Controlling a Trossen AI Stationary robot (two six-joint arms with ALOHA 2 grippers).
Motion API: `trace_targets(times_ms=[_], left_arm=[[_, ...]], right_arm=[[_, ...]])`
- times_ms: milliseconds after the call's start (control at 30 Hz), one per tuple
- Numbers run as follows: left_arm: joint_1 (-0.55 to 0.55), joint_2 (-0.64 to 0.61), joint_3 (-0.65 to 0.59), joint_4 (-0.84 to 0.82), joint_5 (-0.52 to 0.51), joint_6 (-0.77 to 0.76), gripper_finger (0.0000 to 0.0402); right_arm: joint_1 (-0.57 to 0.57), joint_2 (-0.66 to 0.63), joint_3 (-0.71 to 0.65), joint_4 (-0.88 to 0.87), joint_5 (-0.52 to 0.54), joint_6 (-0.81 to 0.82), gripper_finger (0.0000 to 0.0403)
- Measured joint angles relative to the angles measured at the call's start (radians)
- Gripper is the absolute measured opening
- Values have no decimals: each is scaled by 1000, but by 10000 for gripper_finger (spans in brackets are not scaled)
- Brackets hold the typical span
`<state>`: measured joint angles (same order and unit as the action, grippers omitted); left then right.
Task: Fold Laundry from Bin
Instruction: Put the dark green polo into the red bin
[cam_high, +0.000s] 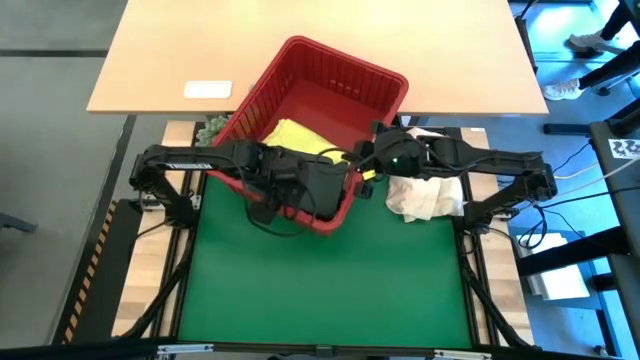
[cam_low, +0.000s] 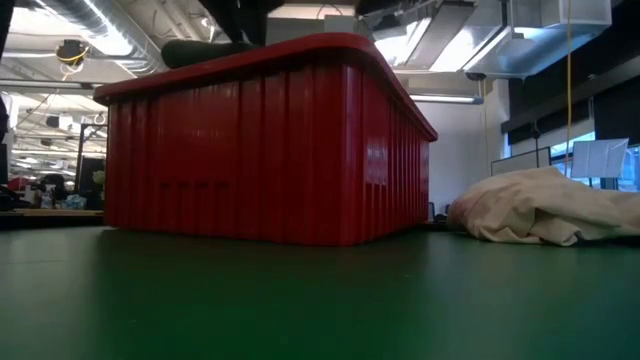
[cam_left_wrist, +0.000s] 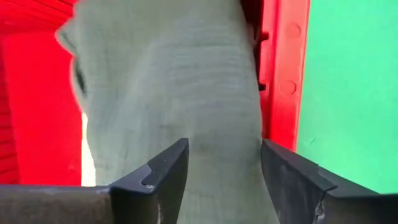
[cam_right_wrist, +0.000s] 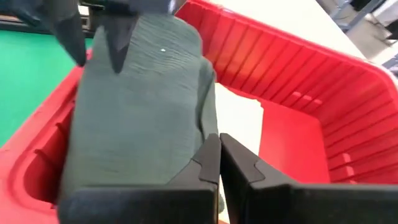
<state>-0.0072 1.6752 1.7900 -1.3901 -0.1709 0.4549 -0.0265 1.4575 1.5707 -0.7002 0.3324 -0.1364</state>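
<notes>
The red bin (cam_high: 350, 60) stands slantwise at the far middle of the green mat (cam_high: 320, 290). A dark grey-green garment (cam_right_wrist: 137, 112) lies in the bin along its near rim (cam_right_wrist: 37, 155). A yellow garment (cam_high: 298, 137) lies inside the bin. My left gripper (cam_left_wrist: 224, 168) points down over that rim. It is open, with a band of the grey-green cloth (cam_left_wrist: 186, 81) between its fingers. My right gripper (cam_right_wrist: 219, 155) reaches in from the table's right. It is shut and empty above the garment. My left gripper's open fingers (cam_left_wrist: 168, 171) stand on either side of the cloth band; I cannot tell whether they touch it. My right gripper is shut on nothing above the grey-green garment, slanting down from the table's right. Its own fingers pinch no cloth. The cloth lies inside the bin's rim.
A cream-white cloth bundle (cam_high: 425, 195) lies on the mat right of the bin. A small green spiky ball (cam_high: 213, 127) sits at the bin's left. Behind the bin stands a wooden table (cam_high: 420, 40) with a white object (cam_high: 208, 90). The mat's near half is bare.
</notes>
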Motion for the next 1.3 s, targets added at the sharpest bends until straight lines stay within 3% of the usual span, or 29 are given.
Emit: trace_targets(times_ms=[133,300,433,567,733,1000,1200,1300], left_arm=[[-21,0,72,-77,-44,-54,194],[-56,-17,172,-172,-177,-180,191],[-37,-85,148,-71,-133,-186,180],[25,-160,42,65,-2,-159,156],[150,-237,-163,142,71,-157,122],[336,-240,-528,428,209,-84,93],[418,-241,-602,516,251,-60,90],[434,-241,-589,513,250,-47,90]], right_arm=[[0,6,0,2,-37,0,5],[0,6,0,8,-95,1,5],[0,39,0,59,-160,1,5],[1,121,-1,59,-203,-3,5],[-1,227,-1,60,-212,-3,5],[-42,346,1,43,-210,25,5],[-88,383,5,35,-306,55,5],[-100,383,3,58,-295,49,5]])
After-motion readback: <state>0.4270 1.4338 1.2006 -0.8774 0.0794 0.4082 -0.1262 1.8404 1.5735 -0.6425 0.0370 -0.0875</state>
